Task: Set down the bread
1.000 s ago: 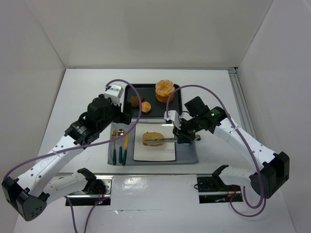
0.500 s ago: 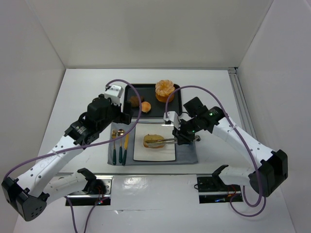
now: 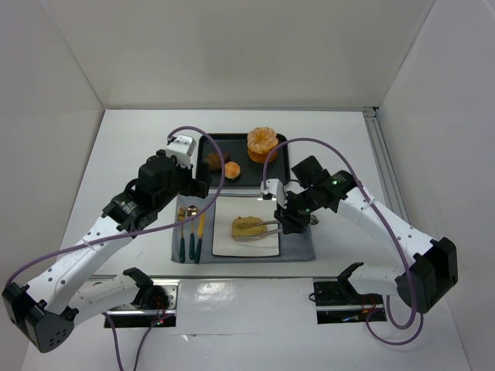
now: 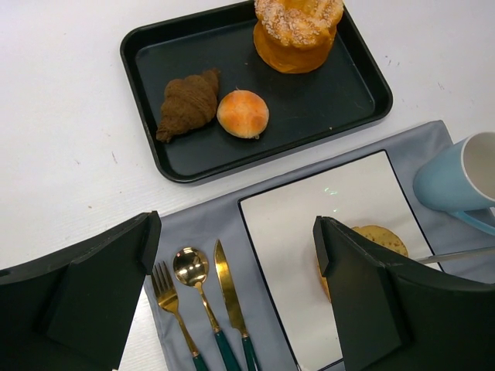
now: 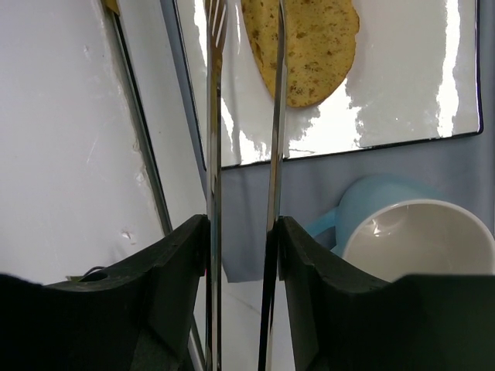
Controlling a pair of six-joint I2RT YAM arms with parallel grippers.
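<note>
The bread, a flat golden-tan speckled slice, lies on the white square plate. My right gripper is shut on metal tongs that reach left to the slice. In the right wrist view the gripper holds the two tong arms a little apart, and one arm crosses the edge of the bread. My left gripper is open and empty above the cutlery. In its own view the bread shows partly behind the right finger.
A black tray at the back holds a brown croissant, a small round bun and a tall orange ridged cake. A gold fork, spoon and knife lie on the grey mat. A blue cup stands right of the plate.
The bread has gone from narrow between the tongs to flatter on the plate, a little further right. The right gripper has drawn back slightly. The left arm has not moved.
</note>
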